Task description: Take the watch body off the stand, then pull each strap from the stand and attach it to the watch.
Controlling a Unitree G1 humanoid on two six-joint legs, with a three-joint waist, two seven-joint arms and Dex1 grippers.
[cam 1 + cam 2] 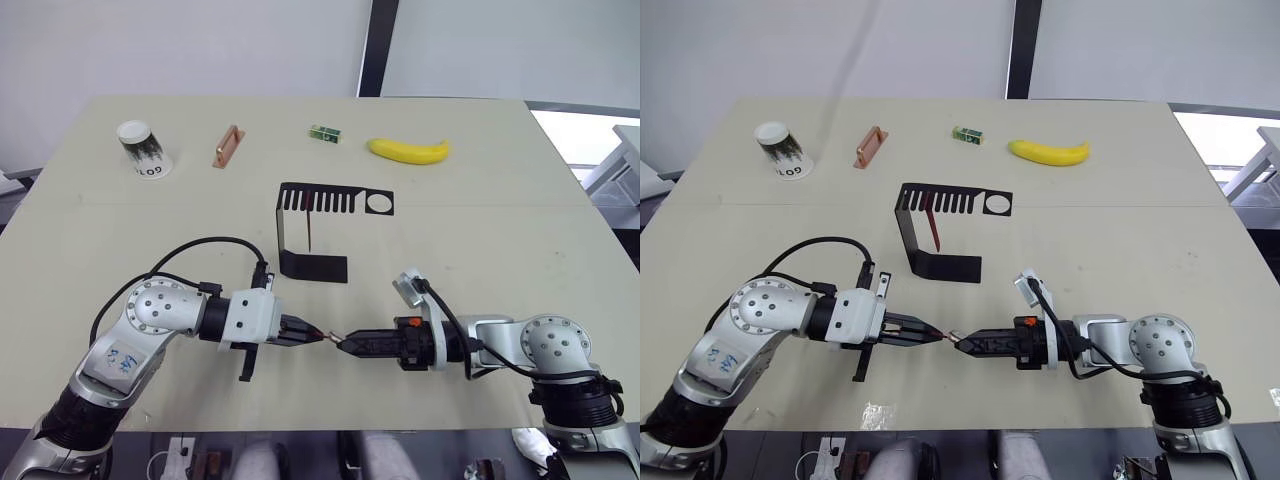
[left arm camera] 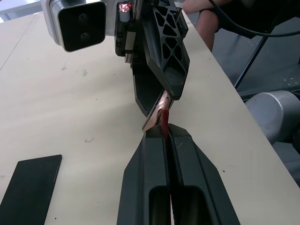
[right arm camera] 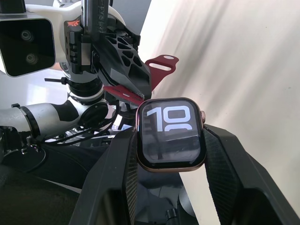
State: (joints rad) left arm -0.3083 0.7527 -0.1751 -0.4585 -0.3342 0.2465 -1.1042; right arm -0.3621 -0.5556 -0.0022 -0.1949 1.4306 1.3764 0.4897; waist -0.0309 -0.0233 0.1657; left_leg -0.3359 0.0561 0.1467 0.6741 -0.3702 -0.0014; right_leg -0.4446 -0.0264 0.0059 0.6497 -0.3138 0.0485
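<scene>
Watch (image 3: 171, 134) pinched between right claw (image 1: 345, 344) fingers, screen lit. Red strap (image 2: 164, 123) clamped in left claw (image 1: 318, 336), tip touching watch edge. Second strap (image 1: 308, 218) hanging on stand (image 1: 318, 232) behind.

1. the stand (image 1: 312, 232) sits mid-table (image 1: 520, 230), one strap (image 1: 309, 215) hanging from its slotted top.
2. behind it, left to right: cup (image 1: 143, 148), handle piece (image 1: 228, 146), small box (image 1: 324, 132), banana (image 1: 408, 150).
3. in front, the left gripper (image 1: 318, 336) and right gripper (image 1: 340, 344) meet tip to tip, watch body (image 3: 171, 133) and the other strap (image 2: 163, 123) between them.
</scene>
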